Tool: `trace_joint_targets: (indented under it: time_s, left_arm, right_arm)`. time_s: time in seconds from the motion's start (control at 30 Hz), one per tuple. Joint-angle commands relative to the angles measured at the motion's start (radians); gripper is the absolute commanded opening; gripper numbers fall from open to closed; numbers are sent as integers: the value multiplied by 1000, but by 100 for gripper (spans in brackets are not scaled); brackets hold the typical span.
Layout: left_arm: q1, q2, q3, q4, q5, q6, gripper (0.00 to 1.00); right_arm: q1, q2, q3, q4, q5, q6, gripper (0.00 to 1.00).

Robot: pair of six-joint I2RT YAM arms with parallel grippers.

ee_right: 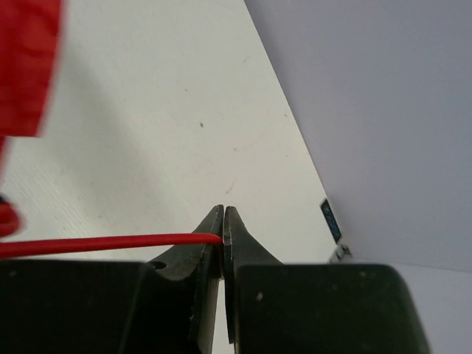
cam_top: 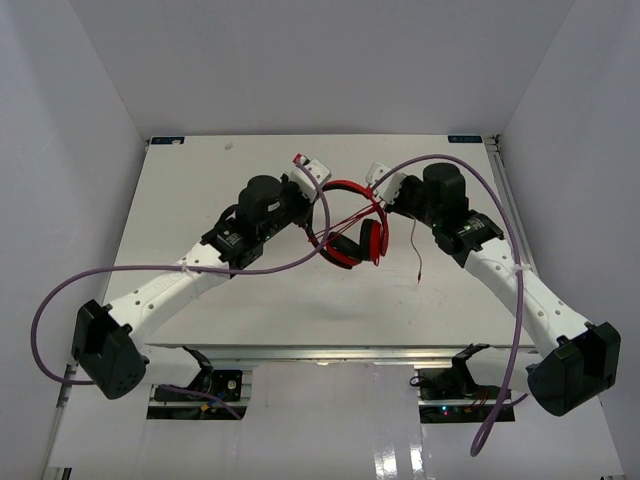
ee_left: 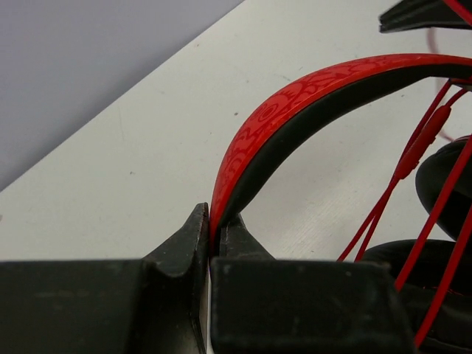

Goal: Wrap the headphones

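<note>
The red headphones (cam_top: 352, 222) hang above the table's middle, ear cups down, headband (cam_top: 345, 186) up. My left gripper (cam_top: 312, 170) is shut on the headband's left end; in the left wrist view the red-black headband (ee_left: 295, 110) rises from between my jaws (ee_left: 214, 228), with ear cup padding (ee_left: 442, 184) and cord strands (ee_left: 413, 155) at the right. My right gripper (cam_top: 378, 176) is shut on the thin red cord (ee_right: 96, 244), which enters the jaws (ee_right: 223, 237) from the left. The cord's free end (cam_top: 418, 255) dangles right of the cups.
Thick purple arm cables (cam_top: 500, 220) loop over both arms, one (cam_top: 290, 262) passing close by the headphones. White walls stand on three sides; the table's back edge (cam_top: 320, 137) is far behind. A blurred red part (ee_right: 29, 66) fills the right wrist view's upper left.
</note>
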Motion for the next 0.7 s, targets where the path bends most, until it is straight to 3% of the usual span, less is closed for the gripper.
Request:
trace_joint_targets:
  time_s: [0.0,0.17,0.23,0.33,0.43,0.5,0.67]
  left_arm:
    - [3,-125,-77,38,265,-15,0]
    - [5,-148,-78,148,325,-191,0]
    - [5,-137,-56,210,348,-313,0]
    - [4,-109,-32,306,365,-445,0]
    - [5,-82,-19,438,340,-591,0]
    - [2,-70,-19,484,282,-654,0]
    - [-5,-43,-10,607,100,-821,0]
  right_arm:
    - [-161,32,9,90,-216,141,8]
    - [-307,99,-8,88,-739,337,8]
    - [-318,138,-8,100,-892,403,8]
    - [-317,191,-26,221,-1159,629,8]
    - [-309,197,-114,566,-1243,939,8]
    - [-303,205,-165,699,-1267,1052,8]
    - [-269,265,-276,1212,-1284,1437,10]
